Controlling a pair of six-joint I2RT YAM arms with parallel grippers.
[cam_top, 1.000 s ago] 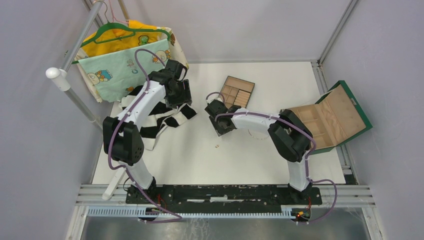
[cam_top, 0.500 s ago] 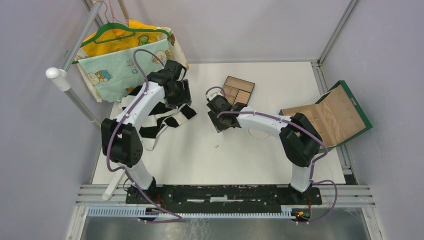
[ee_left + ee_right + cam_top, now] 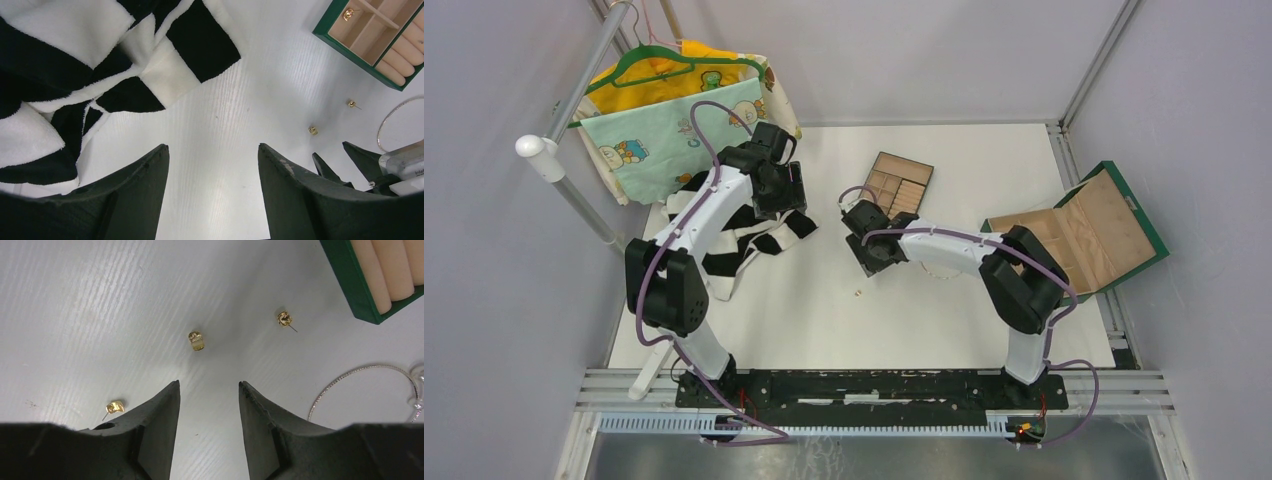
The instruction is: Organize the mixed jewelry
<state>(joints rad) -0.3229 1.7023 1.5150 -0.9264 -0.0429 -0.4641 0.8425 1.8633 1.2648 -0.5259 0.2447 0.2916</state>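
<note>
Three tiny gold pieces lie on the white table in the right wrist view: a bead-like one [image 3: 196, 340] just ahead of my open right gripper [image 3: 207, 383], a stud [image 3: 283, 318] to its right, and another stud [image 3: 114, 406] beside the left finger. The thin silvery hoop [image 3: 350, 377] lies at the right. The tan tray with green rim [image 3: 350, 280] is at the top right. My left gripper [image 3: 212, 146] is open and empty over bare table; two gold pieces [image 3: 313, 130] and the hoop [image 3: 395, 117] lie to its right. One gold piece [image 3: 348, 13] sits in a tray compartment.
A black-and-white striped cloth [image 3: 744, 225] lies under the left arm. Children's clothes on a hanger [image 3: 674, 110] hang at the back left. An open green box with tan lining [image 3: 1084, 235] stands at the right. The small tray [image 3: 900, 182] sits mid-table. A gold piece [image 3: 858, 292] lies near the front.
My right gripper has shifted slightly right and nearer, staying low and open over the gold pieces. The left arm has hardly moved.
</note>
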